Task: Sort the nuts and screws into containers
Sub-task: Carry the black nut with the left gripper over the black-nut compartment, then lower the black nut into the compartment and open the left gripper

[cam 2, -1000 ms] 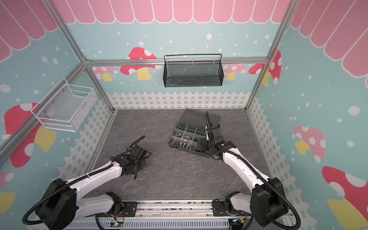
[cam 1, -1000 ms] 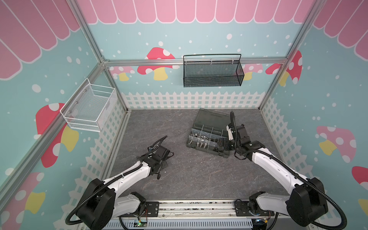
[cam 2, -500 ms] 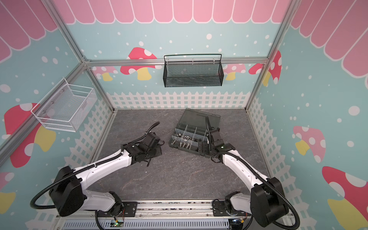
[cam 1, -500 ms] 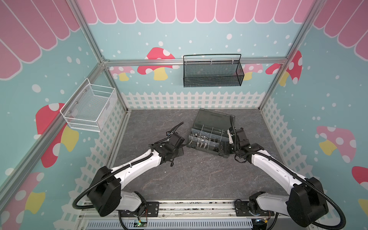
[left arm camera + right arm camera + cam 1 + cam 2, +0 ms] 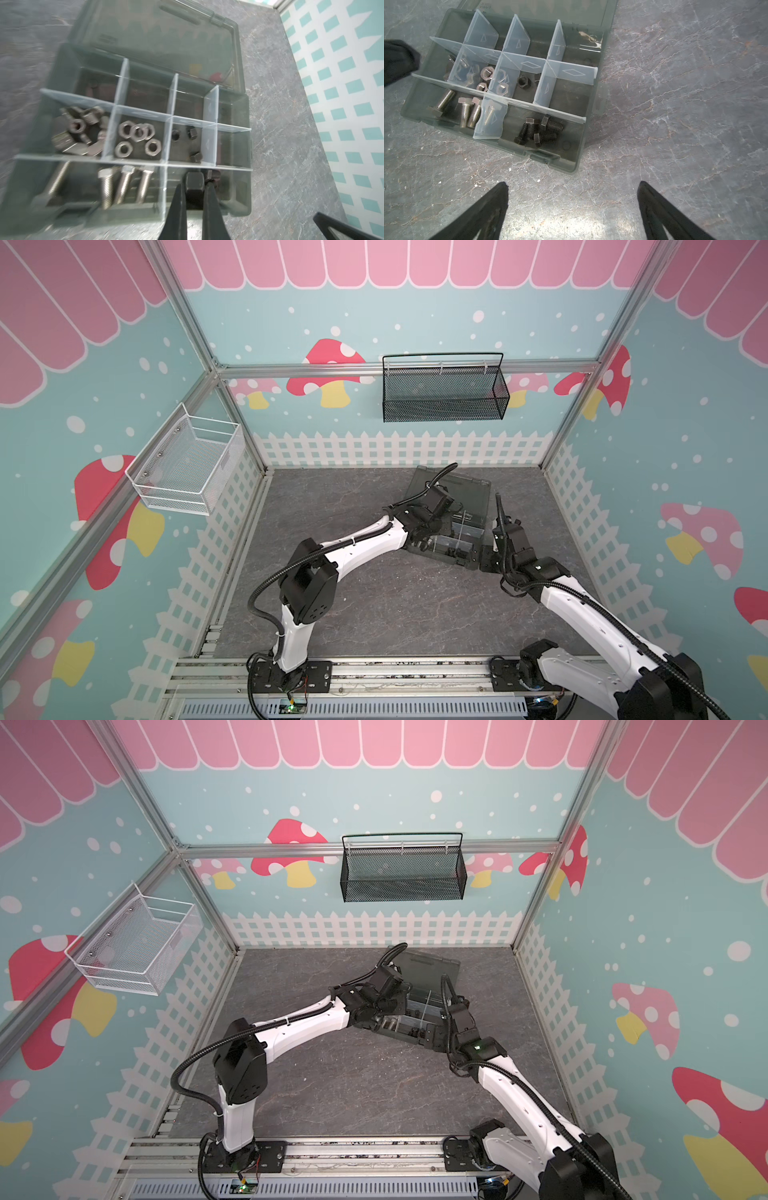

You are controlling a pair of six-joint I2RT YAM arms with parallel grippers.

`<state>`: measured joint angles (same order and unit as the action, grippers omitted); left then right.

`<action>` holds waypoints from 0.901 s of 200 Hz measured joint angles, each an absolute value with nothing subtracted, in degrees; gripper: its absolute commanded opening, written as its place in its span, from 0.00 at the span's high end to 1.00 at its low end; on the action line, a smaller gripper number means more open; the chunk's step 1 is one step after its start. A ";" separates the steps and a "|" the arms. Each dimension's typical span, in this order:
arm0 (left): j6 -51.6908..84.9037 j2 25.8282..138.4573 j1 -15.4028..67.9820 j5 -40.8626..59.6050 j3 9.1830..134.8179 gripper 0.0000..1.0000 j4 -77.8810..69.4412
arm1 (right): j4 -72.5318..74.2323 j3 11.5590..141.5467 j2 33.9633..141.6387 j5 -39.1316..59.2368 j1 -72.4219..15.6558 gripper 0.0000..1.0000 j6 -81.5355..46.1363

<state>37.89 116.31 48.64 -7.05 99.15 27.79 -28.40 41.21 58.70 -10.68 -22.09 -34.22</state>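
Firstly, left gripper [image 5: 195, 181]: jaws together, clamped on one black screw [image 5: 194, 187], with its hex head showing between the fingers [image 5: 178, 205].
Held screw position: over the end compartment of the organiser box [image 5: 239, 204], in the row nearest the robot; contact with the compartment floor cannot be told.
Same compartment: loose black screws [image 5: 542, 131] lying crosswise on one another.
Next compartment along that row: silver screws [image 5: 122, 187] side by side, heads toward the divider.
Middle row: wing nuts [image 5: 79, 133] at one end, then silver hex nuts [image 5: 137, 137], then black nuts [image 5: 193, 133], each kind in a cell of its own.
Far row: contents too dim to tell.
Lid [image 5: 166, 41]: open, laid back behind the box.
Right gripper [image 5: 572, 184]: jaws wide apart with nothing between them, over bare table [image 5: 675, 104] near the box's front corner.
Box location: toward the back right of the table in both top views [image 5: 446, 559] [image 5: 399, 1038], with the left arm reaching across over it and the right arm just beside it.
Walls: black mesh basket [image 5: 442, 406] on the back wall, white wire basket [image 5: 187, 464] on the left wall.
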 measured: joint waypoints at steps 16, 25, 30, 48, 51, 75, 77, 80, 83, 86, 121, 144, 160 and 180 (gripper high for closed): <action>37.58 119.66 48.80 -5.96 102.32 1.00 28.03 | -28.88 40.77 57.52 -11.77 -22.09 0.02 -35.29; 37.43 121.32 48.90 -5.50 103.83 1.00 28.40 | -29.15 40.47 56.84 -12.29 -22.09 0.02 -35.79; 37.28 122.19 48.95 -5.28 104.53 1.00 28.53 | -29.32 40.34 56.49 -12.58 -22.09 0.02 -36.03; 37.04 125.25 49.17 -4.99 107.22 1.00 29.52 | -29.69 40.03 55.31 -13.21 -22.06 0.02 -36.67; 37.04 125.67 49.17 -4.93 107.57 1.00 29.67 | -29.74 40.01 55.16 -13.26 -22.09 0.02 -36.75; 36.88 128.64 49.21 -4.89 110.43 0.97 31.35 | -30.04 39.90 54.30 -13.72 -22.09 0.02 -37.10; 36.86 128.77 49.21 -4.89 110.61 0.97 31.42 | -30.06 39.90 54.26 -13.76 -22.09 0.02 -37.12; 36.84 129.16 49.21 -4.86 110.98 0.96 31.53 | -30.06 39.88 54.22 -13.80 -22.09 0.02 -37.15; 36.82 129.40 49.21 -4.89 111.24 0.95 31.59 | -30.04 39.88 54.17 -13.89 -22.09 0.02 -37.17; 36.80 129.67 49.21 -4.86 111.55 0.95 31.68 | -30.04 39.88 54.17 -13.96 -22.09 0.02 -37.19; 36.56 130.87 49.21 -4.62 112.99 0.74 32.86 | -30.24 39.79 53.95 -14.55 -22.09 0.02 -37.32; 36.34 130.93 49.21 -4.47 113.67 0.66 33.28 | -30.26 39.64 53.58 -14.74 -22.09 0.02 -37.43; 36.38 130.93 49.21 -4.47 114.13 0.63 33.36 | -30.30 39.48 53.25 -14.87 -22.09 0.02 -37.45; 36.18 130.93 49.21 -4.47 114.76 0.62 33.63 | -30.46 39.38 52.82 -15.07 -22.09 0.02 -37.58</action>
<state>36.18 130.93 49.21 -4.47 114.76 33.63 -30.46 39.38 52.82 -15.07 -22.09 -37.58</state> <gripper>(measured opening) 0.378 0.981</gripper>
